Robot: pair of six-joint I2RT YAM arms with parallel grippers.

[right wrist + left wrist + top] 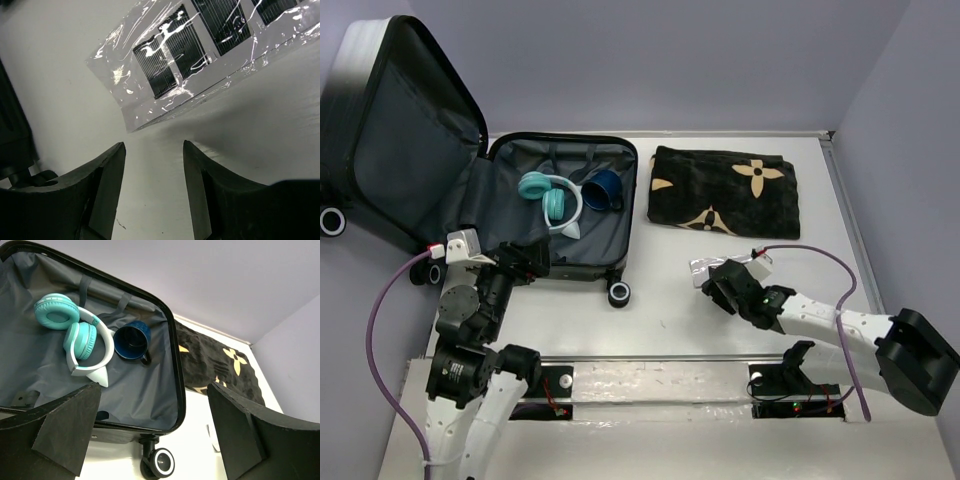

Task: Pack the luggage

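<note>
Luggage (600, 235) rectangular, hard shell, grey fabric lining

1. Teal headphones (552, 198) with a white band, ear cups side by side.
2. Dark blue mug (602, 190), just beside the headphones at their 3 o'clock.
3. Folded black blanket (725, 190) with tan flowers, at 3 o'clock from the mug, apart from it, on the white table (670, 320).
4. Crinkled clear plastic packet (200, 60) holding dark ribbed pieces, on the table at the blanket's 6 o'clock.
</note>
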